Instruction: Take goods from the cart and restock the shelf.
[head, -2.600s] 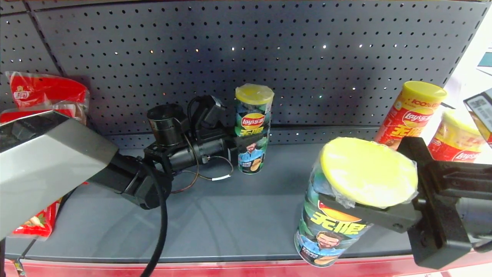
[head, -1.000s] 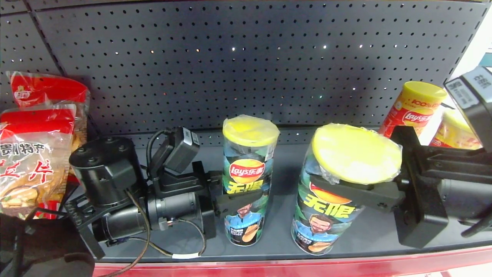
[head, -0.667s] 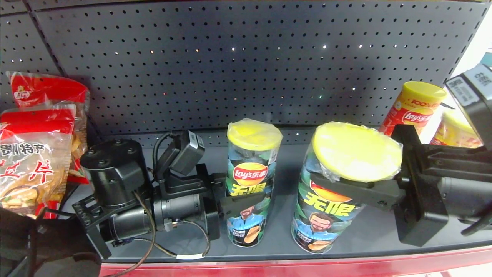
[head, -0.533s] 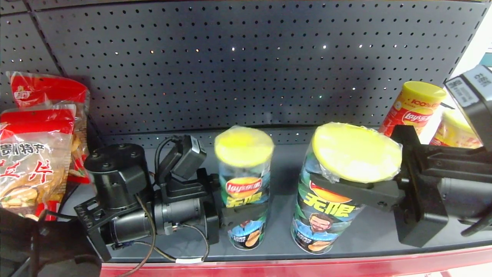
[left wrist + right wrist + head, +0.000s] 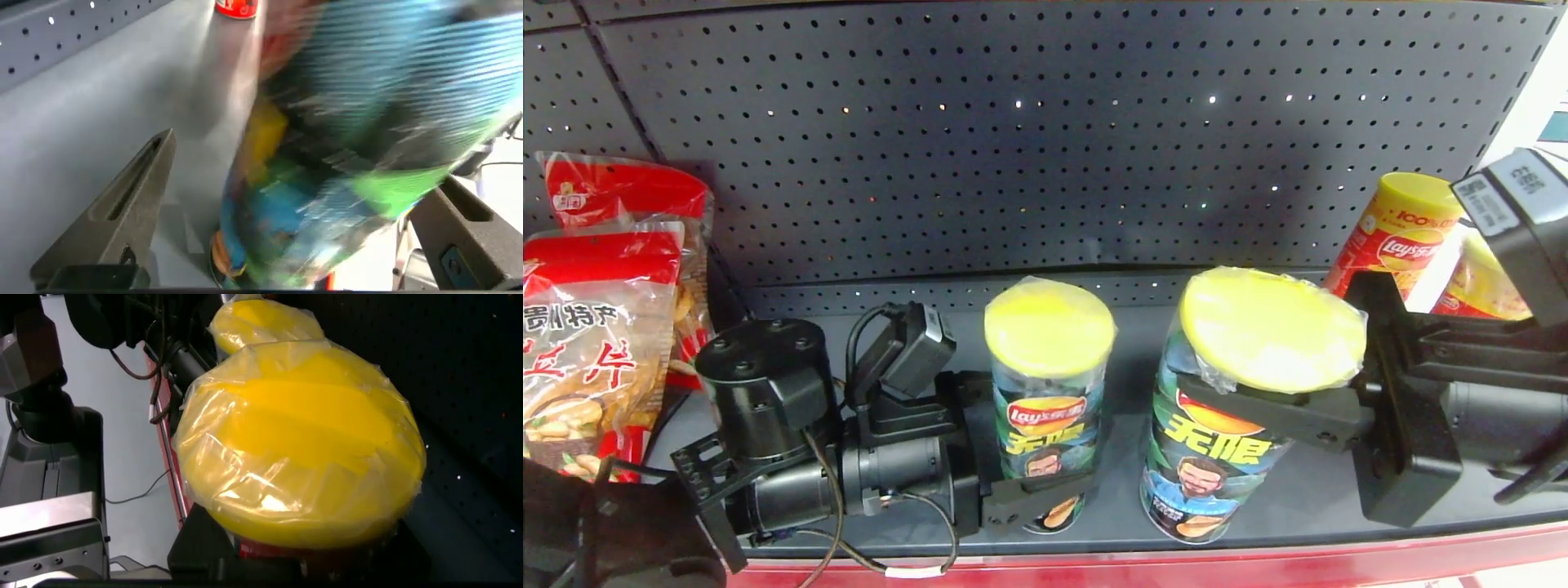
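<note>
Two green-and-blue chip cans with yellow lids stand side by side near the front of the grey shelf (image 5: 915,286). My left gripper (image 5: 1045,490) sits low at the base of the left can (image 5: 1049,392). In the left wrist view its fingers (image 5: 122,220) are spread, open, and the blurred left can (image 5: 343,163) is between them with a gap on one side. My right gripper (image 5: 1258,392) is shut on the right can (image 5: 1217,465) just under its lid (image 5: 294,441). That can's base is close to the shelf's front edge.
A perforated grey back panel (image 5: 1013,122) closes the shelf behind. Red snack bags (image 5: 588,327) stand at the left end. Two red-and-yellow cans (image 5: 1401,237) stand at the right end, behind my right arm. A red lip (image 5: 1094,565) runs along the front.
The left can was brought from the back of the shelf to the front beside the right can. In the last half second my left gripper opened.
</note>
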Robot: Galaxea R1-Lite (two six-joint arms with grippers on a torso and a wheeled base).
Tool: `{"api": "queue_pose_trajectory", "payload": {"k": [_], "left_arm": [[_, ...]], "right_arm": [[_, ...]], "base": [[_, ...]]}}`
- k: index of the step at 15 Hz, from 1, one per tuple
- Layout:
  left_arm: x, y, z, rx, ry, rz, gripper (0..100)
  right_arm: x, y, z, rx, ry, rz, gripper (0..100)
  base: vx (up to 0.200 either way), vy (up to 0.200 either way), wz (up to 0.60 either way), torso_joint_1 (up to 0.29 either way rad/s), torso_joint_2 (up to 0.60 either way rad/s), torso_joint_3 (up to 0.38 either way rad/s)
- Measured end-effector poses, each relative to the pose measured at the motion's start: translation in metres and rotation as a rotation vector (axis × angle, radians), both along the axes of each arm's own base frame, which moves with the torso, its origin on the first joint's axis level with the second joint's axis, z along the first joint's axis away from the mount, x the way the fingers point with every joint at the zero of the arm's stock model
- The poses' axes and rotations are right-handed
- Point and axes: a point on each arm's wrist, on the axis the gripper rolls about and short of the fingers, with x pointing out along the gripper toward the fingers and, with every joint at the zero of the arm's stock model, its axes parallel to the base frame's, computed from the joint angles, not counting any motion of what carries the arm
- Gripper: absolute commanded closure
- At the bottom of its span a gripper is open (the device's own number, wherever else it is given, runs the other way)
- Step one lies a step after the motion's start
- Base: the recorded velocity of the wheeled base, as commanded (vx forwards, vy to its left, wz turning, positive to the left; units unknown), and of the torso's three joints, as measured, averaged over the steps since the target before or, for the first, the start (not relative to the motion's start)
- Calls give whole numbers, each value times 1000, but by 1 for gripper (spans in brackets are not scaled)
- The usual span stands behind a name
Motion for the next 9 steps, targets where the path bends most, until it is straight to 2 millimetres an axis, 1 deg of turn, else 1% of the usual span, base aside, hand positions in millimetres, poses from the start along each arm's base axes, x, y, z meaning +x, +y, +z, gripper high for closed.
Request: {"api": "queue_pose_trajectory", "payload": {"k": [4,5,9], "left_arm": [[-16,13,-3,14,18,0,0],[-23,18,-3,16,21,-2,0],[-64,51,2,1,1,6,0]], "right_arm": [[1,1,-2,-1,13,-1,100],[2,1,-2,-1,15,-2,100],[2,3,-2,-4,18,0,100]], "base": [[0,0,0,0,0,0],[0,0,0,0,0,0],[0,0,0,0,0,0]]}}
